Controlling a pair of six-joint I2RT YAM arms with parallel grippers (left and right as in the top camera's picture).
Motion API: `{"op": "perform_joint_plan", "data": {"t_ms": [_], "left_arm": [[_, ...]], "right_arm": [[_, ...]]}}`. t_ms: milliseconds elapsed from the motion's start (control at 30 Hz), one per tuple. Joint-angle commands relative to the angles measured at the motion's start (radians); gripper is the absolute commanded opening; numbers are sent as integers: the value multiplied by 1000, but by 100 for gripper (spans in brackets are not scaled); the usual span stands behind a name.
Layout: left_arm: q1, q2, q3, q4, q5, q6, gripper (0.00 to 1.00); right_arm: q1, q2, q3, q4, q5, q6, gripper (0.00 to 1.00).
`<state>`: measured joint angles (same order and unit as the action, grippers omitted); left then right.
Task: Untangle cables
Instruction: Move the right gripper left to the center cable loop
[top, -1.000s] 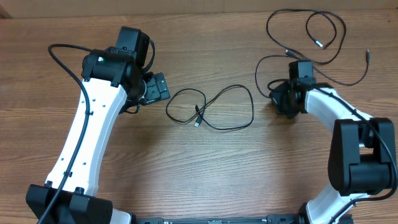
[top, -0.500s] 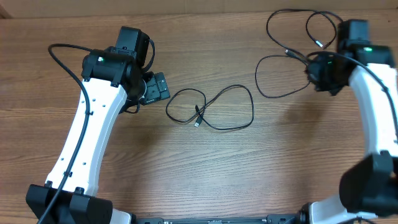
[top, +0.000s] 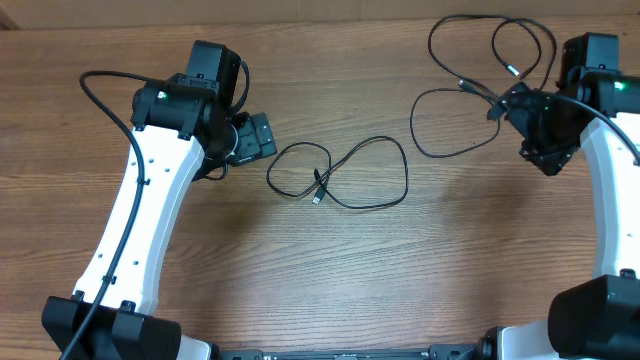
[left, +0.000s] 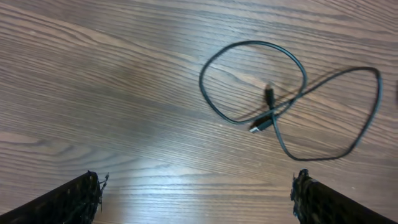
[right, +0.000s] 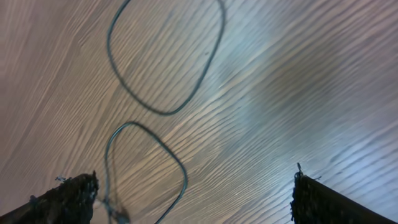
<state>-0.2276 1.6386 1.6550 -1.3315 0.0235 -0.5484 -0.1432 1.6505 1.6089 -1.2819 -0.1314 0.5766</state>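
Observation:
One thin black cable (top: 318, 189) lies in a figure-eight at the table's middle, its two plug ends crossing inside the left loop. In the left wrist view this cable (left: 271, 118) lies ahead of my left gripper (left: 196, 200). The left gripper (top: 266, 138) is open and empty, just left of the cable. More cables (top: 414, 124) loop at the back right. My right gripper (top: 524, 131) hovers open at their right edge. In the right wrist view two loops of cable (right: 163, 112) lie below, one passing near the left fingertip (right: 69, 196); nothing is held.
The wooden table (top: 360, 270) fills the views. A thick black arm wire (top: 95, 90) arcs beside the left arm. Cable loops reach close to the table's back edge (top: 480, 18).
The right gripper swung from the middle right toward the back right, opening and rising, and left the cable where it lay. The left arm and the centre cable stayed put.

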Motion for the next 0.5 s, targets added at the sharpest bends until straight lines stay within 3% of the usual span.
{"op": "perform_joint_plan", "data": {"t_ms": [0, 233, 467], "left_arm": [[3, 9, -4, 5, 50, -10, 100], [3, 9, -4, 9, 154, -10, 100], [3, 9, -4, 5, 158, -10, 99]], "right_arm": [[42, -4, 14, 22, -62, -2, 100], [161, -3, 14, 68, -72, -2, 100], [285, -2, 14, 71, -68, -3, 100]]}}
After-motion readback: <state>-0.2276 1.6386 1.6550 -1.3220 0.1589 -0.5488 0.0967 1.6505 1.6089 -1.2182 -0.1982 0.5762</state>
